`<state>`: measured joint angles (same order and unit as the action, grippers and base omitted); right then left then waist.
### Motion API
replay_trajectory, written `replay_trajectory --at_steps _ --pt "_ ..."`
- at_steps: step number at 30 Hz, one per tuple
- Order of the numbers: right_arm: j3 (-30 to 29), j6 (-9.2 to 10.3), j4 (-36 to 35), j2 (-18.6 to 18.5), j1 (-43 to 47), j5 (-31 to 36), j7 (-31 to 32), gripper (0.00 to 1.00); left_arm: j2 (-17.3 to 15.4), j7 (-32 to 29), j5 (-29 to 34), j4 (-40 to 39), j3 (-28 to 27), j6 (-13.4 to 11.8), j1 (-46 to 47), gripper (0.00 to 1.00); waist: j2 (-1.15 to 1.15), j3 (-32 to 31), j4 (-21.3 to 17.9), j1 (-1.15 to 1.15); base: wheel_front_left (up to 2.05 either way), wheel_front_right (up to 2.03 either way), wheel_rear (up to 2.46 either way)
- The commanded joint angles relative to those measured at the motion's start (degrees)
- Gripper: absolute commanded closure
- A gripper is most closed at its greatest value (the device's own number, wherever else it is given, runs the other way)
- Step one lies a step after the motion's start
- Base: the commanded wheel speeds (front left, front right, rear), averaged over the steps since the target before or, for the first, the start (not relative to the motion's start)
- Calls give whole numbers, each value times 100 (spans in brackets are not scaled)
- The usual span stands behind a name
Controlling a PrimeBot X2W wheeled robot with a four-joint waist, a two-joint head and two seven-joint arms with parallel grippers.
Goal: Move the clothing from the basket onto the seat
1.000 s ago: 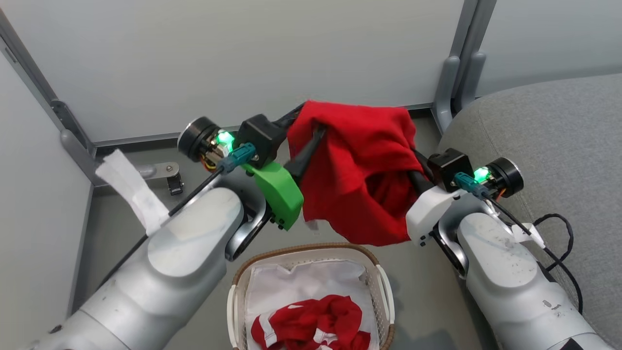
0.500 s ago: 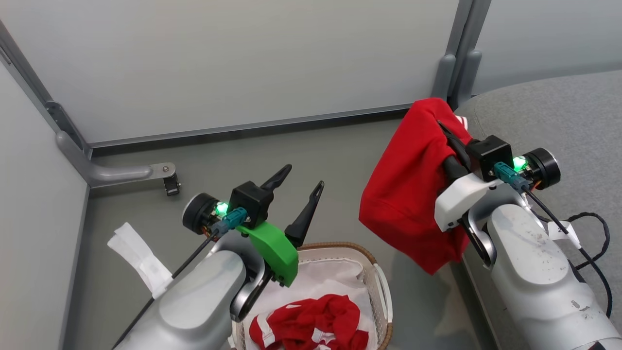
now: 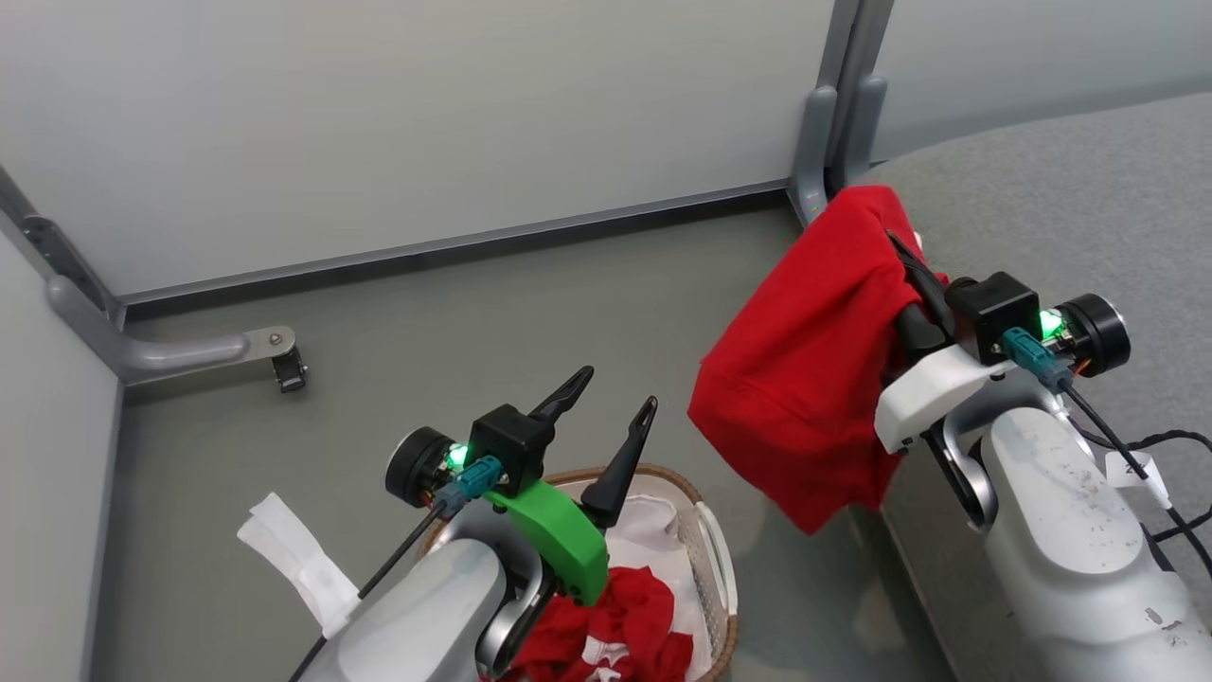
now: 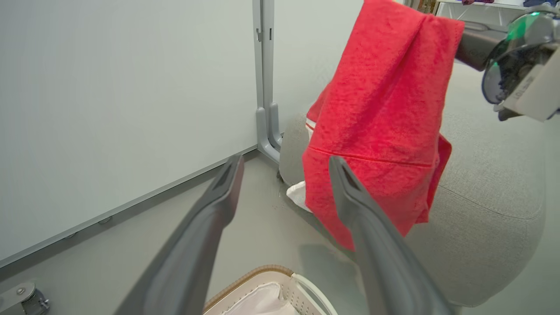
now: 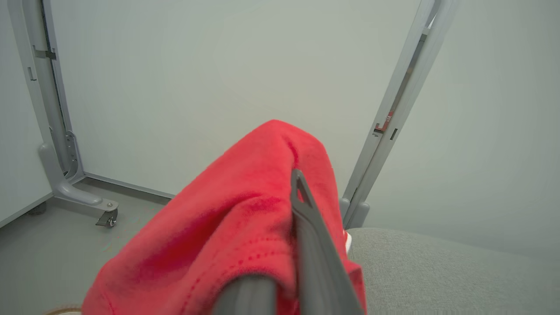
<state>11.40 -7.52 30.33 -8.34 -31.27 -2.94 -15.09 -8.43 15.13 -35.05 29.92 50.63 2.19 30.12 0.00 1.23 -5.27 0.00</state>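
Observation:
A red shirt [image 3: 805,360] with white trim hangs from my right gripper [image 3: 900,248], which is shut on its upper fold beside the rounded corner of the grey seat [image 3: 1042,180]. In the right wrist view one dark finger [image 5: 304,218] lies over the shirt [image 5: 227,236] and the other is buried in it. My left gripper [image 3: 615,390] stands open and bare above the basket [image 3: 684,481]. A second red shirt with white trim [image 3: 630,630] lies in the basket on the white liner. The left wrist view shows the hanging shirt [image 4: 380,131] against the seat [image 4: 485,201].
Pale partition walls close the back and left, with a grey post [image 3: 833,114] at the seat's corner. A caster bracket [image 3: 275,355] sits on the grey floor at the left. A black cable [image 3: 1169,440] trails over the seat by my right forearm.
My left gripper let go of the shirt and dropped back over the basket, open. My right gripper carried the shirt rightwards to the seat's corner. The head camera turned right.

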Motion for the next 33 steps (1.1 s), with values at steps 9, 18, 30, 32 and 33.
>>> replay_trajectory --at_steps 9,18,30,32,33 --pt "-232 6 -443 -142 176 83 -13 100 30 2 380 -133 -162 57 -98 0 0 375 -964 0 0 0 0" --pt "-467 6 -702 -44 247 64 -13 100 -12 2 608 -75 -173 122 118 0 0 777 -1930 0 0 0 0" --pt "-862 6 -801 124 319 82 -13 100 -39 1 768 8 -31 169 315 0 0 1165 -2389 0 0 0 0" --pt "-932 6 -747 136 245 45 -13 100 -58 1 780 -14 -35 161 360 0 0 1235 -2364 0 0 0 0" --pt "-980 6 -702 143 183 23 -13 100 -72 0 792 -25 -35 155 386 0 0 1287 -2334 0 0 0 0"
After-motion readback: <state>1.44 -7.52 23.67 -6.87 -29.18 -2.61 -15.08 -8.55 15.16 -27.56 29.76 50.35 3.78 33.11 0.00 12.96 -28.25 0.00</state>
